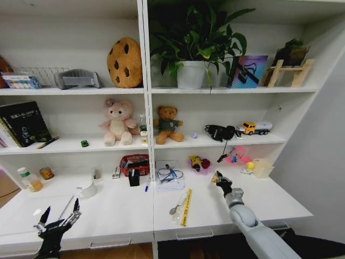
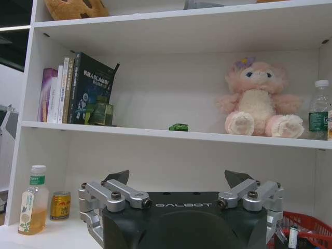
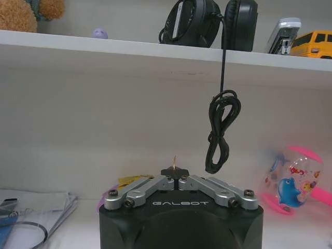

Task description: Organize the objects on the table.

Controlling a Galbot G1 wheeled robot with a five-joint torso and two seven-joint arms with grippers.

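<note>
right gripper [image 1: 220, 179]: stretched forward over the right half of the table [image 1: 280, 202], grey rounded forearm angling up from the lower edge, jaws pinched tight together around something thin and yellowish (can't tell what it is), black tips meeting in the wrist view [image 3: 174, 171]

left gripper [image 1: 59, 215]: low at the near left edge of the desk, pointing up and forward, jaws spread wide with nothing between them; silver metal linkages and pointed black tips on a matte black body [image 2: 179, 179]

yellow ruler [image 1: 186, 206]: flat thin strip, lying lengthwise near the front middle, just beside a metal spoon [image 1: 176, 206]

white mug [image 1: 87, 189]: smooth and glossy, on the left half, well behind the left gripper

blue marker [image 1: 147, 184]: slim stick, next to a black holder [image 1: 133, 177] in front of a red mesh basket [image 1: 134, 163]

bottle [image 1: 29, 179]: clear plastic, amber liquid, white cap, far left by a small gold can [image 1: 47, 173]

tiny green toy [image 1: 84, 143]: on the middle shelf, left bay (looks like a little car in the left wrist view [image 2: 178, 127])

notebook [image 1: 170, 177]: white, flat, with a coiled cable on top, centre back of the desk

shelf extras: fuzzy pink plush [image 1: 118, 122], brown teddy [image 1: 167, 124], black headphones [image 1: 219, 132] with a cord dangling down, yellow toy truck [image 1: 256, 128]
</note>
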